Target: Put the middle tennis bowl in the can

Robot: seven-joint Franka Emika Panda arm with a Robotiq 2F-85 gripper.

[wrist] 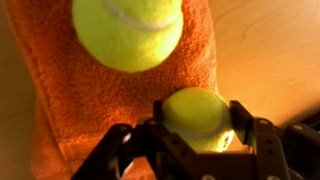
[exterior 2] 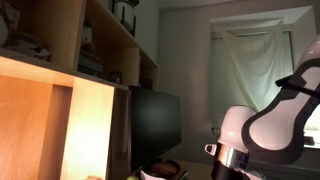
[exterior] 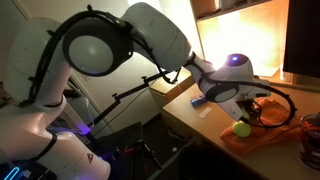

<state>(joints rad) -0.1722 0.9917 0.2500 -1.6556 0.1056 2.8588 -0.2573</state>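
Wrist view: my gripper (wrist: 198, 120) is clamped on the middle tennis ball (wrist: 195, 108), one finger pressed to each side, over the edge of an orange towel (wrist: 70, 100) spread on a wooden table (wrist: 270, 50). A second tennis ball (wrist: 128, 30) (same fuzzy yellow-green) lies on the towel just beyond; whether mine is lifted, I cannot tell.

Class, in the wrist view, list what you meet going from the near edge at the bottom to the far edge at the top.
hand → held tennis ball → second tennis ball, which lies on the orange towel.
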